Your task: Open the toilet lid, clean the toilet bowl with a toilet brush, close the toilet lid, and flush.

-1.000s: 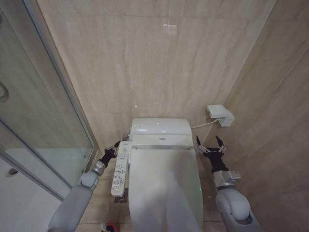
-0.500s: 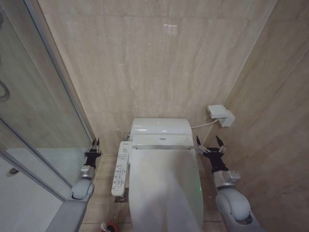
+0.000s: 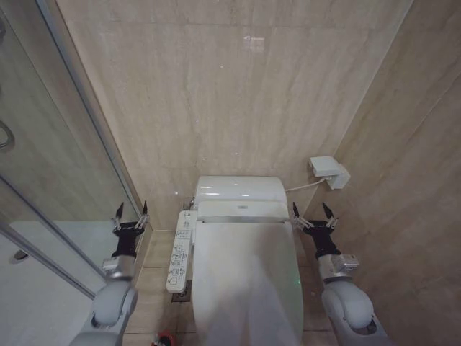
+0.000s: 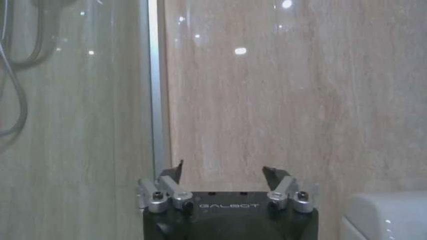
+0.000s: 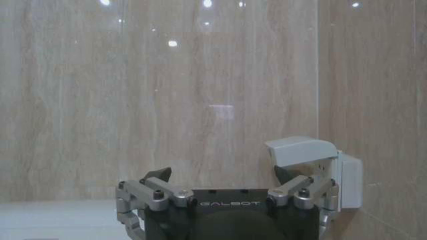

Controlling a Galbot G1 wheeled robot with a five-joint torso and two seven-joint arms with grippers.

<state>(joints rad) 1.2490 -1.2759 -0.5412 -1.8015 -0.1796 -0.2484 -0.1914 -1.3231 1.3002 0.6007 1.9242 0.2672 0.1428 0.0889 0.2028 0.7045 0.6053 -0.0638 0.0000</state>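
Polished beige stone walls met in a corner at about one o'clock from the toilet, their faint vertical veining catching small ceiling reflections. At nine o'clock stood the glass shower screen in a slim metal frame, with a curved white tray below it.

The toilet lid lay shut over the bowl, a long, glossy white plastic oval that widened toward six o'clock. At its twelve o'clock sat the rounded white cistern housing, smooth and boxy with soft corners. Along the nine o'clock side of the bowl ran the narrow white button panel, dotted with small keys.

The right arm, grey and cylindrical, rose at four o'clock; its right gripper was spread wide and held nothing, its black pointed fingers apart beside the lid's far right corner. The left gripper was likewise released and empty, well apart from the panel at about ten o'clock, close to the screen frame.

A small white wall box with a hinged cover sat at two o'clock, a thin cord running from it to the cistern.

The red brush holder peeked in at seven o'clock on the tiled floor.
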